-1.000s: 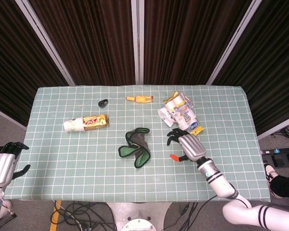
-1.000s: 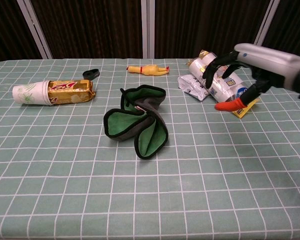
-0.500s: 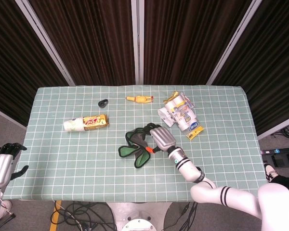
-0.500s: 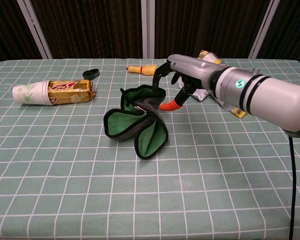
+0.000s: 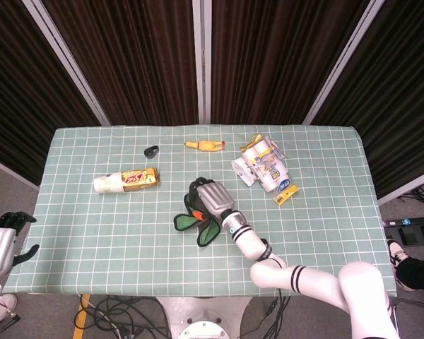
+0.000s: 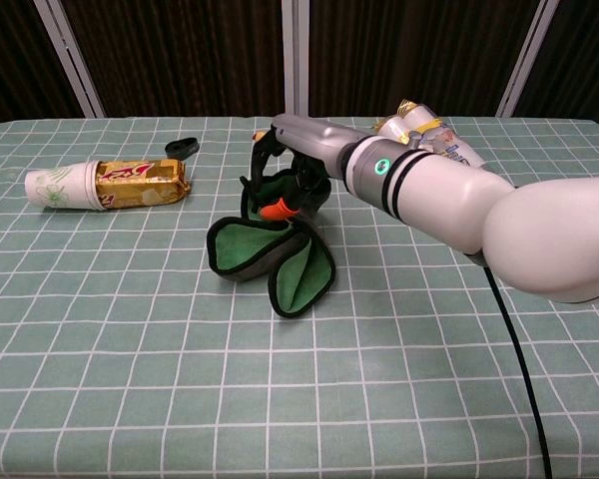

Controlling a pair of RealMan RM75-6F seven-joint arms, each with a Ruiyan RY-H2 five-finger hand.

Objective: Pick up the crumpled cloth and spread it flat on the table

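The crumpled cloth (image 5: 195,222) (image 6: 270,261) lies mid-table, green inside, grey outside, with a black trimmed edge, folded into loops. My right hand (image 5: 206,198) (image 6: 288,168) hovers low over the cloth's far part. Its dark fingers (image 6: 256,160) hook down over the upper fold, and the orange-tipped thumb (image 6: 273,210) touches the fabric. The fold does not look pinched. The arm hides the cloth's far right edge in the chest view. My left hand (image 5: 3,241) hangs off the table's near left corner, empty, with its fingers apart.
A paper cup (image 5: 108,184) (image 6: 58,187) with a snack wrapper (image 5: 140,178) (image 6: 138,180) lies to the left. A black ring (image 5: 152,150) (image 6: 182,148) and a yellow toy chicken (image 5: 205,145) lie at the back. Crumpled packaging (image 5: 261,166) (image 6: 429,130) sits right of the cloth, by a yellow packet (image 5: 286,192).
My right hand has swept left from beside the packaging, across the table, onto the cloth's far fold. The cloth has not shifted. The left hand barely moved.
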